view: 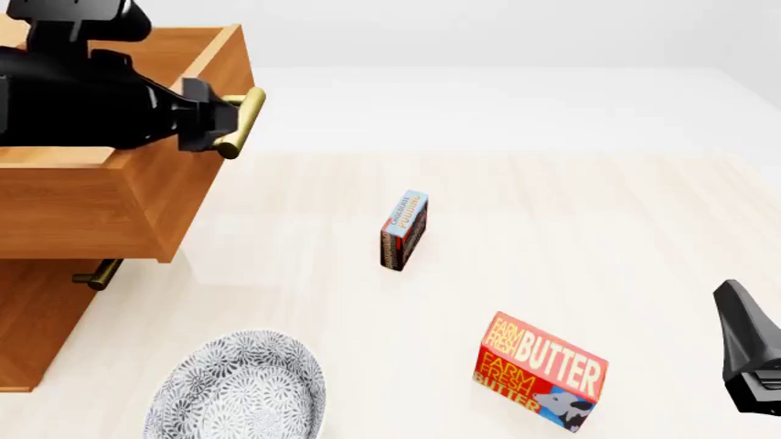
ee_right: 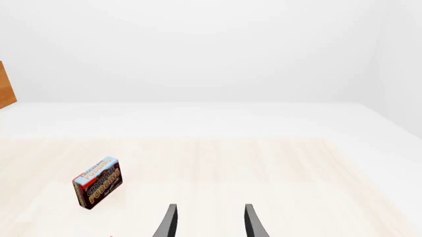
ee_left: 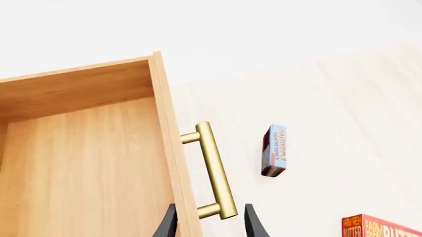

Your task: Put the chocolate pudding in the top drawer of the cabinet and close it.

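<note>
The chocolate pudding is a small thin box standing on one long edge on the pale wood desk, near the middle of the front view. It is well apart from the cabinet to its left and from the butter box nearer the camera. Its broad face is dark brown with yellow "PUDDING" lettering, its upper edge is light blue and white with red "CHOCOLATE" print, and a thin red border runs along the sides. In the right wrist view the pudding shows that dark face and pale top clearly, tilted slightly in the picture.

The top drawer is pulled well out of the cabinet, its warm brown interior open to view. The brass bar handle sits on its front. The left gripper is at that handle. In the left wrist view its dark fingers straddle the lower end of the bar, spread apart and not pressed against it. The lower drawer's handle shows beneath the open drawer.

The right gripper hangs over bare desk at the right side, its fingers parted and holding nothing. A patterned grey-white bowl rests on the desk in front of the cabinet.
</note>
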{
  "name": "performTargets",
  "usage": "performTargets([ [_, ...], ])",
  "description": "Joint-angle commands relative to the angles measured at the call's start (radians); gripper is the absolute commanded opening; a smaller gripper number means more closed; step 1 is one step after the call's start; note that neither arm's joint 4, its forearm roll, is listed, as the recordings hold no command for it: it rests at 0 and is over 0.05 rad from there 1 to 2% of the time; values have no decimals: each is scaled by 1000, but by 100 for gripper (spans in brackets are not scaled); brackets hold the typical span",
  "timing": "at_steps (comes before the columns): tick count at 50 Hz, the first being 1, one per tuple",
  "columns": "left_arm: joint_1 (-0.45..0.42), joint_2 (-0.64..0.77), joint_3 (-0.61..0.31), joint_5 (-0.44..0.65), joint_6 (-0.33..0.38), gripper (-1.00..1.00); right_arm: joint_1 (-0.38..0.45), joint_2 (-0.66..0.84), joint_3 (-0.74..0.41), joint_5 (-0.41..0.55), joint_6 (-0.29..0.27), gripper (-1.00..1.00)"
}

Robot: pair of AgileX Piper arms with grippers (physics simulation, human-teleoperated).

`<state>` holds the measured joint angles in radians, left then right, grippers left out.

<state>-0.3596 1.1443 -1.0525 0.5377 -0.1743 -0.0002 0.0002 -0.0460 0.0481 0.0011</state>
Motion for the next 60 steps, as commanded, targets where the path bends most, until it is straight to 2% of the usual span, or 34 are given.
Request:
performTargets([
  [1, -90, -73, -48, 9, 118, 100, 0, 0, 0, 0, 0, 100],
  [27, -96, -179, -49, 46, 155, 100, 0, 0, 0, 0, 0, 100],
  [40, -103, -295, -29, 94, 202, 100, 0, 0, 0, 0, 0, 100],
  [51, -131, -472, 68, 65, 203, 100, 0, 0, 0, 0, 0, 100],
  [56, -144, -552, 134, 36, 238, 100, 0, 0, 0, 0, 0, 100],
  [58, -158, -577, 172, 26, 309, 100, 0, 0, 0, 0, 0, 100],
  [60, -178, -597, 188, 15, 278, 100, 0, 0, 0, 0, 0, 100],
])
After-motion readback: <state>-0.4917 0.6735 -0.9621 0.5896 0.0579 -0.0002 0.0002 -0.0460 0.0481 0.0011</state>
